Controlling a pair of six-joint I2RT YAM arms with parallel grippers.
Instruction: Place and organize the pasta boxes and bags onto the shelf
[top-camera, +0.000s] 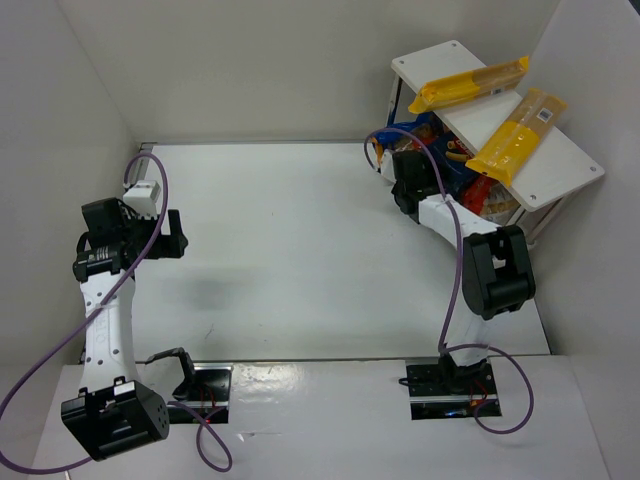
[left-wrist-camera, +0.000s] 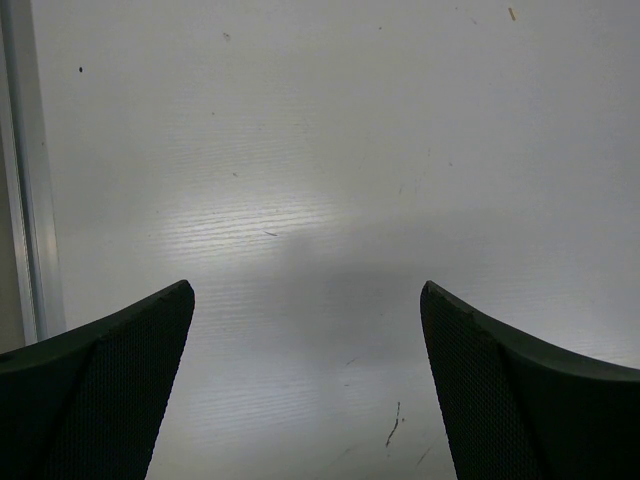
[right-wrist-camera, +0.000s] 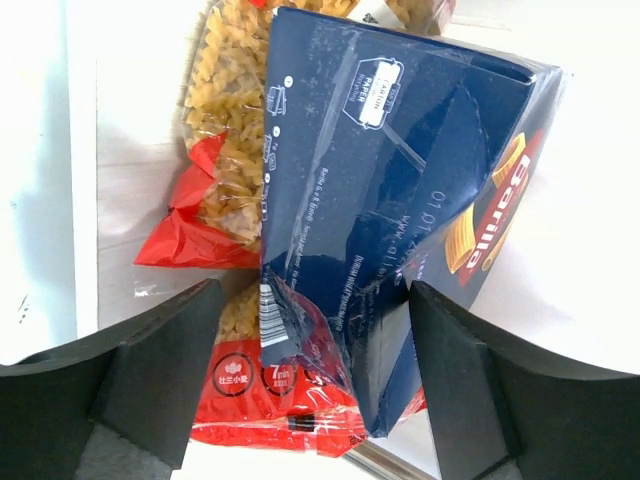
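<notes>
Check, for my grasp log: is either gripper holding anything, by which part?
Nothing is held. The right gripper stands open, not gripping the pasta box; left gripper open, empty.

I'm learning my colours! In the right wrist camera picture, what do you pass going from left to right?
Black finger → red pasta bag → dark blue pasta box → other black finger.

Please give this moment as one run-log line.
left gripper open, empty | right gripper open around pasta box | yellow bags on shelf top
</notes>
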